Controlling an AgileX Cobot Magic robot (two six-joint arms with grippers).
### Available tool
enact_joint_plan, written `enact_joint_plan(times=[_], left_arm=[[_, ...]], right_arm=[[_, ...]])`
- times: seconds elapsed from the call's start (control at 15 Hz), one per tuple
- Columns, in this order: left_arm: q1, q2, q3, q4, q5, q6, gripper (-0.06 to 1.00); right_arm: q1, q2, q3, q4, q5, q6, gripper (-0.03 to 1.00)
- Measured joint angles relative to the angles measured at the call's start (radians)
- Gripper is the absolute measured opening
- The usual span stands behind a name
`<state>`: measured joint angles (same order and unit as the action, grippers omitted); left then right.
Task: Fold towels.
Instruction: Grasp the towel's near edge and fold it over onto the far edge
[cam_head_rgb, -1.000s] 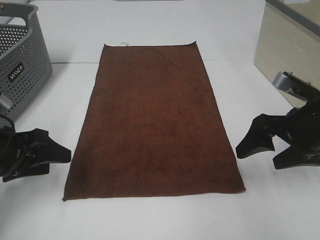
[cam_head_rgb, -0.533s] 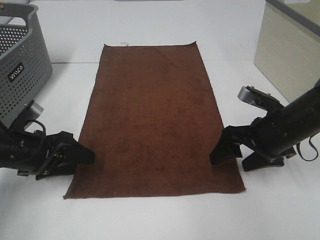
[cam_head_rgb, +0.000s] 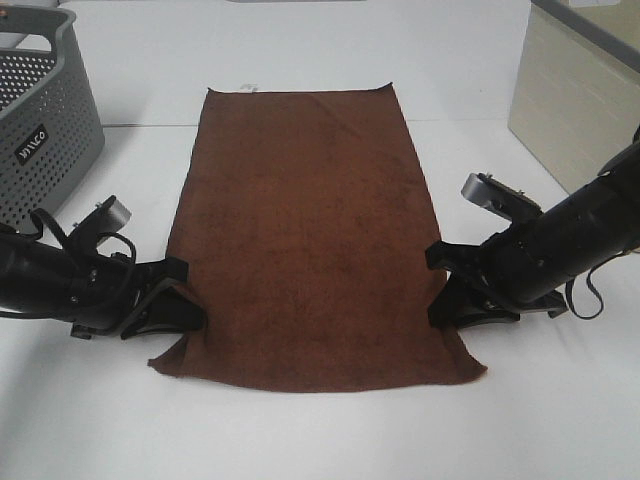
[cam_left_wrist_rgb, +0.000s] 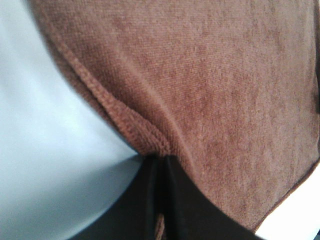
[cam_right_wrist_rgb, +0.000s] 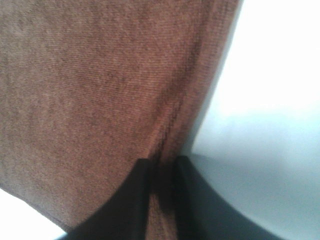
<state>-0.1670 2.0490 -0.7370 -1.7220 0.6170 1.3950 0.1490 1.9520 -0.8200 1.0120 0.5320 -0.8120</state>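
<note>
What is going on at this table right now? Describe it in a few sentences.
Two robot arms are working on a reddish-brown towel spread flat on a white table. The left gripper and right gripper each pinch one long edge near the towel's near end, puckering the cloth there. No fold is made yet. A grey basket stands off to the left.

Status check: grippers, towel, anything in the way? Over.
Left gripper shut on towel left long edge; right gripper shut on right edge. Towel flat, puckered at both grips. Grey basket far left, clear of it.
</note>
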Motion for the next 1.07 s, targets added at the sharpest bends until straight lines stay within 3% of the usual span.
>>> enact_joint_plan(times=[0.07, 0.13, 0.2, 0.47, 0.6, 0.87, 1.07], left_arm=[[0.000, 0.000, -0.001, 0.001, -0.001, 0.000, 0.01], [0.000, -0.002, -0.001, 0.004, -0.001, 0.000, 0.01], [0.000, -0.013, -0.001, 0.016, -0.001, -0.008, 0.01], [0.000, -0.130, 0.004, 0.217, -0.010, -0.170, 0.01], [0.000, -0.183, 0.050, 0.268, -0.011, -0.221, 0.01], [0.000, -0.262, 0.177, 0.278, -0.011, -0.229, 0.01], [0.000, -0.368, 0.348, 0.278, -0.011, -0.229, 0.01]], right_arm=[[0.000, 0.001, 0.000, 0.000, -0.003, 0.009, 0.02], [0.000, 0.001, 0.000, -0.002, -0.003, 0.029, 0.00], [0.000, 0.001, 0.000, -0.013, -0.003, 0.051, 0.00], [0.000, -0.096, 0.001, -0.124, 0.023, 0.184, 0.00], [0.000, -0.163, 0.012, -0.175, 0.071, 0.250, 0.00], [0.000, -0.259, 0.121, -0.180, 0.087, 0.267, 0.00], [0.000, -0.376, 0.297, -0.180, 0.088, 0.278, 0.00]])
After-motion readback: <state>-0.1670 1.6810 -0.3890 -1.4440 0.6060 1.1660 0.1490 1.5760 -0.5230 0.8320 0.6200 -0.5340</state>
